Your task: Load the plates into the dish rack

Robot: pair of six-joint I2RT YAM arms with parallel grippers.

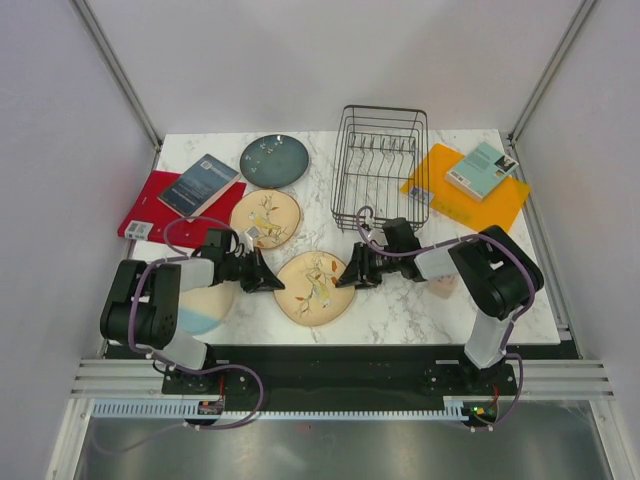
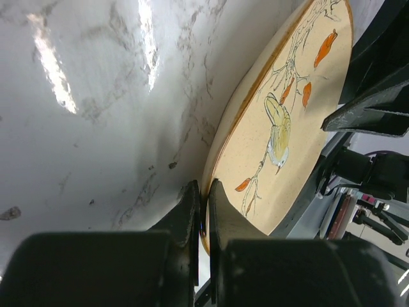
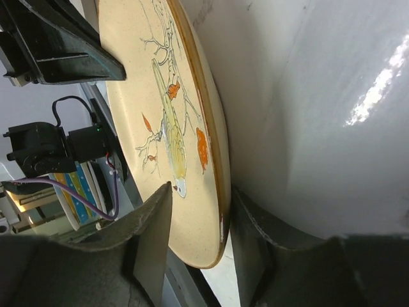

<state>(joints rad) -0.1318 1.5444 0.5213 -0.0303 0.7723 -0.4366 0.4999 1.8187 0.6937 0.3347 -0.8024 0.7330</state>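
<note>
A cream bird-and-branch plate (image 1: 315, 287) lies near the table's front between both grippers. My left gripper (image 1: 279, 283) is shut on its left rim, and the left wrist view shows the fingers (image 2: 203, 192) pinching the plate (image 2: 281, 128) edge. My right gripper (image 1: 346, 277) straddles the right rim. In the right wrist view its jaws (image 3: 201, 195) stand either side of the plate (image 3: 166, 96), with a gap to the upper finger (image 3: 153, 211). A second bird plate (image 1: 265, 218), a teal plate (image 1: 274, 159) and a cream and pale blue plate (image 1: 205, 308) lie to the left. The dish rack (image 1: 380, 165) stands at the back.
An orange board (image 1: 470, 200) with a book (image 1: 480, 168) on it lies right of the rack. A red board with a blue book (image 1: 200, 183) on it lies at the back left. The left arm partly covers the pale blue plate.
</note>
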